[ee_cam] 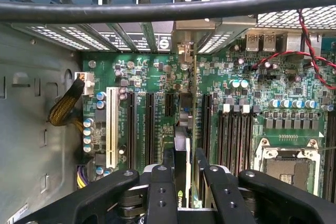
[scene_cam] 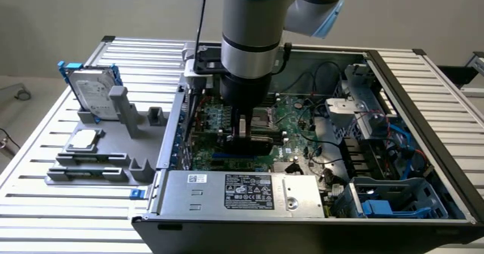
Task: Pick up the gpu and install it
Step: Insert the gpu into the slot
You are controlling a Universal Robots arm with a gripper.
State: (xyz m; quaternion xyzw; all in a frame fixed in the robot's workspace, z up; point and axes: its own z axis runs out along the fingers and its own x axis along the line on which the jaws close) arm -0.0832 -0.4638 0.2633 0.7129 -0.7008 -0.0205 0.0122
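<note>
Over motherboard (ee_cam: 157, 77), end effector (ee_cam: 185, 162) clamps gpu (ee_cam: 181, 145) edge-on; slot contact unclear.

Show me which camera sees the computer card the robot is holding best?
The wrist view. There the gpu stands edge-on, clamped in the gripper, right above the long slots of the motherboard. In the exterior view it is just a dark piece under the gripper, deep in the computer case, partly hidden by the arm.

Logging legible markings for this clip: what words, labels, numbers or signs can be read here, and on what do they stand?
No text reads clearly.
power supply label: print too small.
hard drive label: blurred.
motherboard printing: too small.
gpu, green mark: unreadable.
</note>
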